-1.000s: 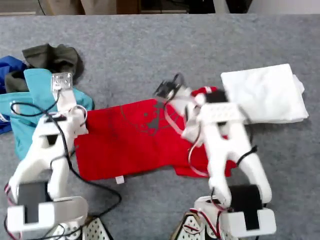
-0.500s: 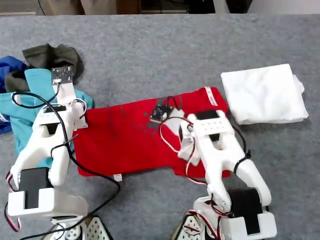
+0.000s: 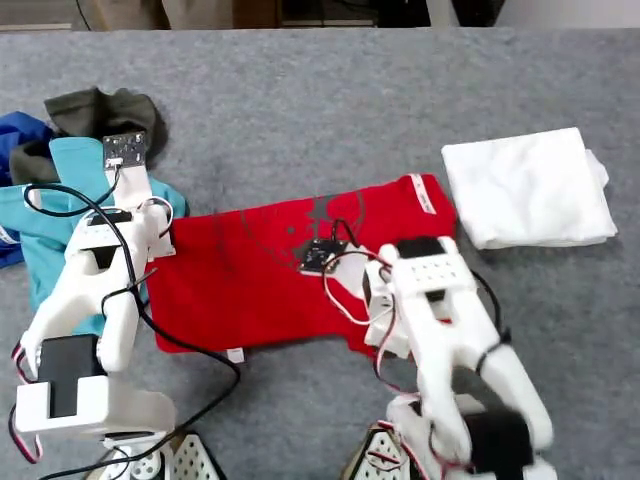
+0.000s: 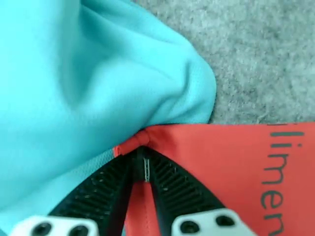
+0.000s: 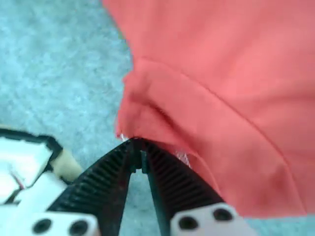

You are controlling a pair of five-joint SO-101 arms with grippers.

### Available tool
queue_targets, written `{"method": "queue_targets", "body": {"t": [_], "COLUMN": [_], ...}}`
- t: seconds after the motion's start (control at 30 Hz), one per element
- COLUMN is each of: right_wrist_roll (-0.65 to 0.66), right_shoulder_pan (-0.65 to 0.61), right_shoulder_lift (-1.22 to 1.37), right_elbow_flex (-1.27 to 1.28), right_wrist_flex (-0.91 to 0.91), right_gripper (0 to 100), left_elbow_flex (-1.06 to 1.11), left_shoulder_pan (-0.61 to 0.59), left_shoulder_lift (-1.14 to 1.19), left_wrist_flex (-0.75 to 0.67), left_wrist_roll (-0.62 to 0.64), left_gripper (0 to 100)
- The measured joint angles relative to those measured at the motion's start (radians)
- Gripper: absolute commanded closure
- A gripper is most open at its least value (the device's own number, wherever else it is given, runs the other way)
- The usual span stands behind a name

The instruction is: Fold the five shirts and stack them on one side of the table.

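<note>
Centrally on the grey table (image 3: 300, 80): red shirt (image 3: 250, 285) spread flat between both arms. Folded white shirt (image 3: 530, 190) lies just beside its far right corner. Teal shirt (image 3: 45, 225) is crumpled, touching the red shirt's left edge; dark olive shirt (image 3: 100, 112) and blue shirt (image 3: 12, 135) are bunched behind it. Left gripper (image 4: 142, 152) is pinched tight on the red shirt's left edge, against teal cloth. Right gripper (image 5: 137, 150) is clamped on a fold at the red shirt's edge.

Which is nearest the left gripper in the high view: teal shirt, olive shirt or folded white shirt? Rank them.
1. Teal shirt, right beside the left gripper.
2. Olive shirt, far left corner.
3. Folded white shirt, far right side.
</note>
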Motion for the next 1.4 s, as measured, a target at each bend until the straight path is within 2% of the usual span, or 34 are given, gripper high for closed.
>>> {"method": "queue_targets", "body": {"t": [0.17, 0.4, 0.5, 0.67, 0.8, 1.0, 1.27, 1.4], "right_wrist_roll": [0.081, 0.288, 0.376, 0.453, 0.459, 0.459, 0.440, 0.440], "right_shoulder_pan": [0.000, 0.078, 0.137, 0.149, 0.146, 0.060, 0.068, 0.084], "right_shoulder_lift": [-0.270, -0.420, -0.420, -0.333, -0.203, -0.029, 0.080, 0.101], "right_elbow_flex": [0.003, 0.087, 0.114, 0.135, 0.135, 0.147, 0.126, 0.117], "right_wrist_flex": [0.078, 0.078, 0.041, -0.003, -0.075, -0.187, -0.331, -0.373], "right_gripper": [97.4, 73.7, 74.0, 73.9, 74.0, 74.1, 74.4, 86.7], "left_elbow_flex": [0.000, 0.000, 0.000, 0.000, 0.000, 0.000, 0.000, 0.000], "left_shoulder_pan": [0.000, 0.000, 0.000, 0.000, 0.000, 0.000, 0.000, 0.000], "left_shoulder_lift": [0.000, 0.000, 0.000, 0.000, 0.000, 0.000, 0.000, 0.000], "left_wrist_flex": [0.000, 0.000, 0.000, 0.000, 0.000, 0.000, 0.000, 0.008], "left_wrist_roll": [0.000, 0.000, 0.000, 0.000, 0.000, 0.000, 0.000, 0.000], "left_gripper": [98, 98, 98, 98, 98, 98, 98, 98]}}
